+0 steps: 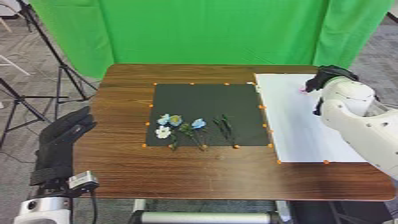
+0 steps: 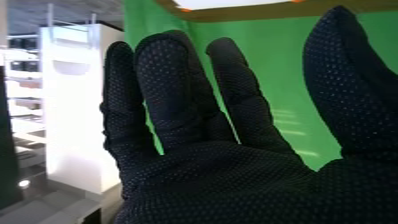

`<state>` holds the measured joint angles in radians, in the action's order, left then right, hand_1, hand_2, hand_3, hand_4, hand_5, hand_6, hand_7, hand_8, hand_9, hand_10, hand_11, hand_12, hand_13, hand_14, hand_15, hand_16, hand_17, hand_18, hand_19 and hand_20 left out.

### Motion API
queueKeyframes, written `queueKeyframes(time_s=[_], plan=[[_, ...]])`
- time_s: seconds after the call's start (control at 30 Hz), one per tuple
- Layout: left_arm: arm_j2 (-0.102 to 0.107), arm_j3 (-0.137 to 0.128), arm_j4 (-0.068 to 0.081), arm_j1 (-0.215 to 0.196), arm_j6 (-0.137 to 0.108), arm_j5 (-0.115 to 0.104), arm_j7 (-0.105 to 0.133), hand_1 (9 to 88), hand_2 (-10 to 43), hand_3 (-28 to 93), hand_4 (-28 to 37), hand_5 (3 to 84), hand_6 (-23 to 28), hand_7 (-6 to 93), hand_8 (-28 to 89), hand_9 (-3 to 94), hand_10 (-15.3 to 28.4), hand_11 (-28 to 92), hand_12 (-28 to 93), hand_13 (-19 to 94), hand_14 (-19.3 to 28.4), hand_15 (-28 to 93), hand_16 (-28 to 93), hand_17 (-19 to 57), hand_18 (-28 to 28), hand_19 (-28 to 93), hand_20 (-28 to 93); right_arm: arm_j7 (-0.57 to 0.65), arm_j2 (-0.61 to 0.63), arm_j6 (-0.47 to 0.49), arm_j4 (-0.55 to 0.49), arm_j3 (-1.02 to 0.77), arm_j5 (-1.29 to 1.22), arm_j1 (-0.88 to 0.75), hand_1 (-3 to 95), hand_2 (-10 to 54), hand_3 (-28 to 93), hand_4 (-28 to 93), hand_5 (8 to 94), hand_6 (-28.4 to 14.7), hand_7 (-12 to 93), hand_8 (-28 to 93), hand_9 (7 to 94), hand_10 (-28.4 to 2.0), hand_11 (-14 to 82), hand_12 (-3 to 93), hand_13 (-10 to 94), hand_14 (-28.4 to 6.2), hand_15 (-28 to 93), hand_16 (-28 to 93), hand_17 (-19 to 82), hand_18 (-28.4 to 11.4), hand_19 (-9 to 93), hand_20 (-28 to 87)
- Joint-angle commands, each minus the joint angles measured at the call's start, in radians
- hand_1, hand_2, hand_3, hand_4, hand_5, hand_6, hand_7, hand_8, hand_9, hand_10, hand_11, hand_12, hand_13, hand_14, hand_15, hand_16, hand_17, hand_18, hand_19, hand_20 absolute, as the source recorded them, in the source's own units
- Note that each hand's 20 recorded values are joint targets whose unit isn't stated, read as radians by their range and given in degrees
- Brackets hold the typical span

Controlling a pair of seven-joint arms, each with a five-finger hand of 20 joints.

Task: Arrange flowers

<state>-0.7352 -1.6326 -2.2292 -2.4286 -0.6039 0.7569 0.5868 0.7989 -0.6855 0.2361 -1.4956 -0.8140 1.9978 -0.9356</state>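
Flowers [image 1: 163, 132] lay at the black mat's [image 1: 204, 100] seven o'clock; my right hand [image 1: 332, 73], at two o'clock, stood released.

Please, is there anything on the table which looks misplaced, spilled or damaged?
I see nothing spilled or damaged. Only a small pink thing looks odd: it is over the white sheet, close to the right robot hand, apart from the flowers on the black mat. Possibly that is intended.
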Motion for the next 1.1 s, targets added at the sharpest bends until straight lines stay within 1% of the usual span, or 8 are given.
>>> queueKeyframes(time_s=[0.03, 0.37, 0.43, 0.77, 0.9, 1.0, 1.07, 1.1], plan=[[0.001, 0.007, -0.003, -0.004, -0.005, -0.005, 0.008, 27.1, 2.9, 80, -18.3, 40.0, 10.5, 20.2, -12, 31.1, 18.9, 41, 10, 19, 23.7, 66, -16, -13.0, 18.7, 51, 13, 0.024, -0.012, 0.033, 0.053, -0.026, 0.019, 0.005, 28.6, -3.0, 85, -26, 44.6, -9.8, 18, -12, 46.8, -22.7, 27.5, 16.8, 57, -13.9, 82, 13, 20, -23.8, 83, 9], [-0.017, -0.006, -0.007, -0.008, 0.002, 0.000, -0.006, 27.1, 2.9, 80, -18.3, 40.0, 10.5, 20.2, -12, 31.2, 19.0, 41, 10, 19, 23.8, 66, -16, -13.0, 18.8, 51, 13, 0.010, -0.046, 0.078, 0.078, -0.080, 0.038, -0.037, 28.7, -3.1, 85, -26, 44.5, -9.4, 18, -12, 46.8, -22.7, 26.6, 16.5, 58, -13.9, 83, 12, 20, -23.7, 83, 8], [-0.016, -0.005, -0.007, -0.008, 0.000, -0.004, -0.002, 27.2, 3.0, 80, -18.3, 40.0, 10.5, 20.2, -12, 31.2, 18.9, 41, 10, 19, 23.9, 66, -16, -13.1, 18.8, 51, 13, 0.008, -0.051, 0.074, 0.078, -0.085, 0.042, -0.047, 28.7, -3.1, 85, -26, 44.5, -9.3, 18, -12, 47.0, -22.6, 26.4, 16.4, 58, -13.7, 83, 12, 20, -23.6, 83, 8], [-0.024, -0.003, -0.007, -0.005, 0.000, -0.004, -0.001, 27.2, 3.0, 80, -18.3, 40.0, 10.6, 20.2, -12, 31.4, 19.0, 42, 10, 19, 23.9, 66, -17, -13.0, 18.8, 51, 12, -0.002, -0.109, 0.148, 0.121, -0.135, 0.074, -0.070, 29.0, -3.1, 85, -26, 43.3, -8.1, 16, -12, 50.5, -21.6, 28.0, 16.9, 61, -12.3, 86, 13, 21, -23.5, 84, 7], [-0.020, -0.002, -0.007, -0.010, -0.006, -0.014, 0.010, 27.2, 3.0, 81, -18.2, 40.0, 10.5, 20.3, -12, 31.4, 19.0, 42, 10, 19, 23.9, 66, -17, -13.0, 18.7, 52, 12, -0.008, -0.122, 0.162, 0.139, -0.149, 0.089, -0.076, 29.1, -3.1, 85, -26, 43.0, -8.1, 15, -12, 51.1, -21.2, 29.9, 17.6, 63, -11.6, 87, 14, 22, -23.4, 85, 7], [-0.020, 0.000, -0.006, -0.009, -0.006, -0.015, 0.011, 27.2, 3.1, 81, -18.1, 40.1, 10.6, 20.3, -12, 31.4, 19.0, 42, 10, 19, 23.9, 66, -17, -13.0, 18.8, 51, 12, -0.002, -0.127, 0.167, 0.148, -0.152, 0.098, -0.082, 30.0, -3.0, 84, -26, 43.3, -7.6, 15, -11, 53.2, -18.6, 30.8, 17.3, 65, -11.4, 87, 15, 23, -23.2, 86, 7], [-0.022, -0.003, -0.007, -0.013, -0.007, -0.011, 0.009, 27.1, 3.1, 81, -18.1, 40.1, 10.6, 20.3, -12, 31.4, 19.0, 42, 10, 19, 23.9, 66, -17, -13.0, 18.8, 52, 12, -0.008, -0.126, 0.162, 0.149, -0.152, 0.111, -0.089, 30.8, -3.0, 84, -27, 44.3, -7.0, 15, -12, 54.6, -17.5, 30.9, 16.7, 66, -11.4, 87, 15, 24, -23.1, 87, 7], [-0.020, -0.004, -0.008, -0.014, -0.008, -0.015, 0.013, 27.1, 3.1, 81, -18.0, 40.1, 10.6, 20.3, -12, 31.4, 19.0, 42, 10, 19, 23.9, 66, -17, -13.0, 18.8, 52, 12, -0.007, -0.124, 0.157, 0.150, -0.147, 0.115, -0.089, 31.0, -3.0, 84, -27, 44.6, -6.9, 16, -12, 55.2, -17.1, 31.0, 16.5, 67, -11.2, 87, 15, 24, -23.0, 87, 7]])
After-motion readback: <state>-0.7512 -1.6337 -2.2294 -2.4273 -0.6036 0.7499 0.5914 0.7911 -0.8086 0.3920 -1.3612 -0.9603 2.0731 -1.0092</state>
